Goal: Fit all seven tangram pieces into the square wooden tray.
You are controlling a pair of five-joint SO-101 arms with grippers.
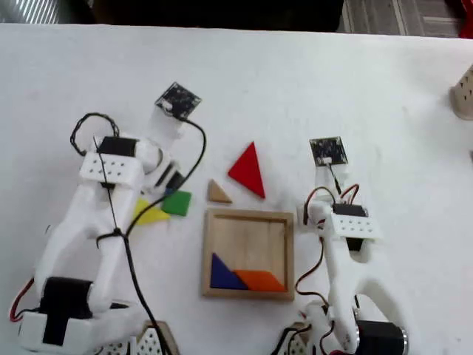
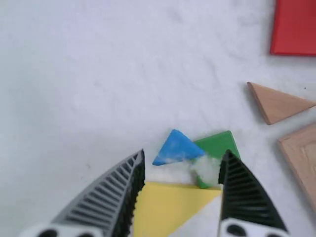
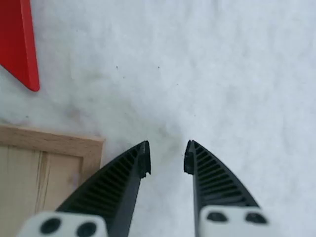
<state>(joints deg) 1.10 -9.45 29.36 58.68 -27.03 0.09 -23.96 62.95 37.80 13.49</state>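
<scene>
Square wooden tray (image 1: 250, 215) lies on the white surface (image 1: 332, 81); a dark blue triangle (image 1: 224, 272) and an orange parallelogram (image 1: 260, 279) sit along its near edge. The right hand (image 3: 168, 145), jaws slightly apart, hangs beside a tray corner. The left hand (image 2: 183, 154), jaws wide, hangs over the yellow triangle (image 2: 168, 202), light blue triangle (image 2: 177, 147) and green square (image 2: 219, 147). Farther off lie a plain wooden triangle (image 1: 217, 192) and a red triangle (image 1: 248, 169).

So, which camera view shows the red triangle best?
The high view: there the red triangle lies whole, beyond the wooden tray. Both wrist views catch just one part of it at the picture's edge.
</scene>
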